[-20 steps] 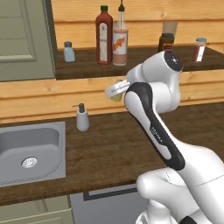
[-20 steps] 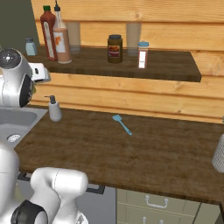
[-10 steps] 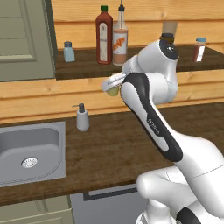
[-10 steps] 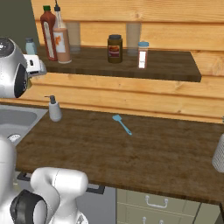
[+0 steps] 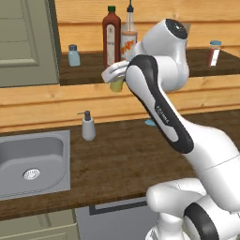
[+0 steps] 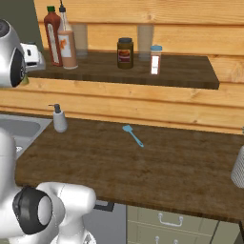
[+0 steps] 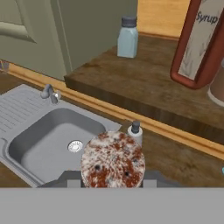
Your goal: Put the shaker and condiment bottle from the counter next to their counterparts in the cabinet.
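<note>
The pincer [image 5: 116,78] is clamped on the shaker [image 5: 116,85], a tiny yellow-green cylinder that hangs just under the white hand, level with the front edge of the dark wood shelf [image 5: 89,75]. In the hand view the shaker's speckled cap [image 7: 113,160] sits between the two dark fingertips, facing the camera. Behind the pincer on the shelf stand the tall dark red bottle [image 5: 111,36] and, touching or just beside it, the condiment bottle [image 5: 129,37] with its thin dark nozzle. Farther along the shelf on the side away from the arm is the small pale blue shaker [image 5: 72,55], close to the grey-green door [image 5: 27,42] of the cabinet; in the hand view it stands at the back of the shelf, well apart from the red bottle [image 7: 202,41]. Below the pincer, on the bench [image 5: 122,159], stands the grey soap dispenser [image 5: 87,126] beside the sink [image 5: 33,161]. In the right base view a dark jar [image 6: 125,53] and a white blue-capped shaker [image 6: 155,59] stand on the shelf well away from the pincer, and a blue spatula [image 6: 133,135] lies on the bench.
</note>
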